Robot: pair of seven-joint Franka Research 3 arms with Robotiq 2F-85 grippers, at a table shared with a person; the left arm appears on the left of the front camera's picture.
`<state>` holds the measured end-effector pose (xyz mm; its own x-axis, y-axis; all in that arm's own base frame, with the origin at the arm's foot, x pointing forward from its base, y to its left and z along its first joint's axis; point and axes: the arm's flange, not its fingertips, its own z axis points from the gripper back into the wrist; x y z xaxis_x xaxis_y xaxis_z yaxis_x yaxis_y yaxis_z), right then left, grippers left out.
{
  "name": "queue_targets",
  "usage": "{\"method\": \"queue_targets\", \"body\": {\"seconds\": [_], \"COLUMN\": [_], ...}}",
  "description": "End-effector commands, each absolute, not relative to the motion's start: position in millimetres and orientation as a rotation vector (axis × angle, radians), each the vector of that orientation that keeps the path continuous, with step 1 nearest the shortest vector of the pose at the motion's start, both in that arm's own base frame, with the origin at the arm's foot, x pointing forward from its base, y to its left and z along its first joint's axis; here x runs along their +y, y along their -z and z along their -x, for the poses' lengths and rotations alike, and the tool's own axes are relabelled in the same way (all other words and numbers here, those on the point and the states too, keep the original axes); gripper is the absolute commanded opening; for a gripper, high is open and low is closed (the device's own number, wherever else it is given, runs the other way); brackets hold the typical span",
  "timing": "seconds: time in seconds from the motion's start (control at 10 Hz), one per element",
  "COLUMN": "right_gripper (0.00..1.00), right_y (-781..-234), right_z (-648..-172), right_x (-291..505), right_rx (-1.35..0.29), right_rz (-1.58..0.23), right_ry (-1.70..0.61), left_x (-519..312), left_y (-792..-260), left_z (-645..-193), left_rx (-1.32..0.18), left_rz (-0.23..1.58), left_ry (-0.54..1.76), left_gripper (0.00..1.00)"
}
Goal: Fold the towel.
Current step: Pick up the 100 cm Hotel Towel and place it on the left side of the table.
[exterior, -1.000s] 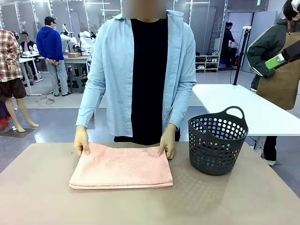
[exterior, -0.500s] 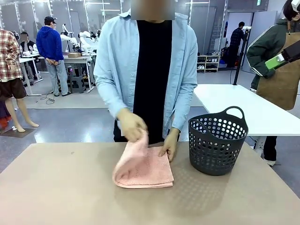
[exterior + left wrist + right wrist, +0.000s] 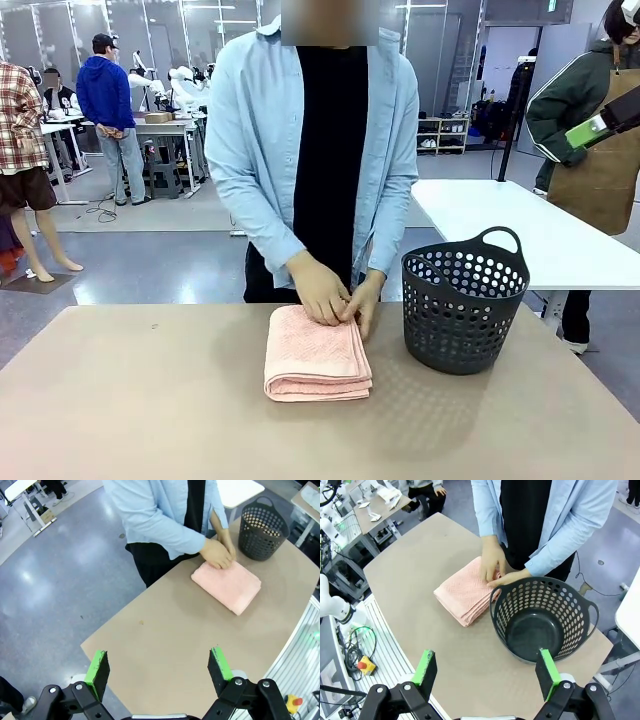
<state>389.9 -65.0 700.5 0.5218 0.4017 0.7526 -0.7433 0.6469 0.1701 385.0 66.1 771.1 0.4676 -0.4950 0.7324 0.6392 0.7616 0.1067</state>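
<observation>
Right end effector (image 3: 486, 677) open, hovering over desk (image 3: 420, 570); dark perforated basket (image 3: 545, 622) just ahead, nothing in it. Towel (image 3: 465, 592) folded beyond, person's hands (image 3: 492, 560) on it. Left end effector (image 3: 159, 672) open, towel (image 3: 227, 584) far ahead.

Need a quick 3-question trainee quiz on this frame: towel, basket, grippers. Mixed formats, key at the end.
1. True or false: the towel lies inside the basket.
2. Multiple choice: the person's hands are A) pressing on the towel's far edge, B) lifting the basket, C) off the table.
3. Fill in: the left gripper and right gripper both stand ____, holding nothing.

Key: 1 false, it lies folded on the table beside the basket. 2 A. 3 open.
</observation>
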Motion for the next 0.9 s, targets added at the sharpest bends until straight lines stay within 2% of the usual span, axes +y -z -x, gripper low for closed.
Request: {"method": "queue_targets", "body": {"seconds": [0.0,0.8], "right_gripper": [1.0,1.0], "right_y": [-701.6,-701.6], "right_z": [-389.4,-389.4], "right_x": [-64.8,-64.8], "right_rx": [-0.741,-0.741], "right_rz": [-0.51,-0.51], "right_ry": [-0.725,-0.725], "left_x": [65.4,65.4], "left_y": [-773.0,-773.0], "left_z": [-384.6,-384.6], "left_rx": [-0.819,-0.819], "left_rz": [0.182,0.182], "left_ry": [0.698,0.698], "left_gripper": [1.0,1.0]}}
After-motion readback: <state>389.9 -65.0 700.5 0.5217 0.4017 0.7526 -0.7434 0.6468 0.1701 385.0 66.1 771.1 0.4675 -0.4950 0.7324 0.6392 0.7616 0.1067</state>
